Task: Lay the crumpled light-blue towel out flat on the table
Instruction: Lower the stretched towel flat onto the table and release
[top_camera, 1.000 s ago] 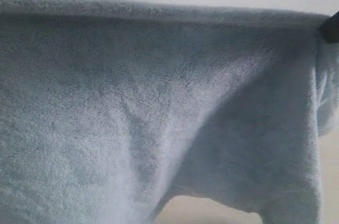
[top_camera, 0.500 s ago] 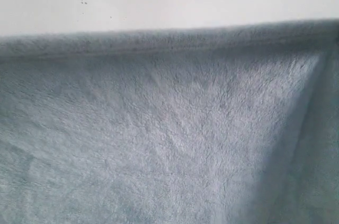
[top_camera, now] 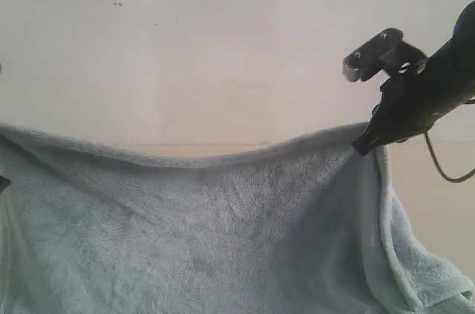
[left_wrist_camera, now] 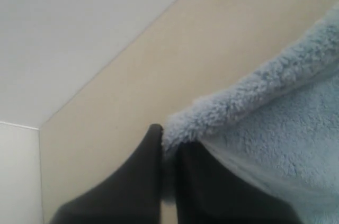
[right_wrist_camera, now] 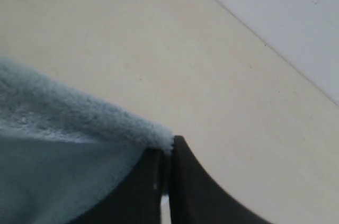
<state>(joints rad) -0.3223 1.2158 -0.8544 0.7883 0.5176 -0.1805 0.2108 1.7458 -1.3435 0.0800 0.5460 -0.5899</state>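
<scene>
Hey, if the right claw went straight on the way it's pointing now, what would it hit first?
The right claw is pinching the towel corner; beyond that it would probably meet the bare table first. Nothing else shows ahead, though depth is unclear.

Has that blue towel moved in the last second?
Yes, downward. The towel had its top edge just under the wall's dark specks; now that edge hangs well below them.

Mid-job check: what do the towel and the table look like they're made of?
The towel looks like soft, fluffy pile cloth, likely terry or fleece: fuzzy fibres stand up along its edge, and it sags and folds. The table looks like a smooth, matte beige board, perhaps laminate or painted wood: even colour, no grain or shine.
</scene>
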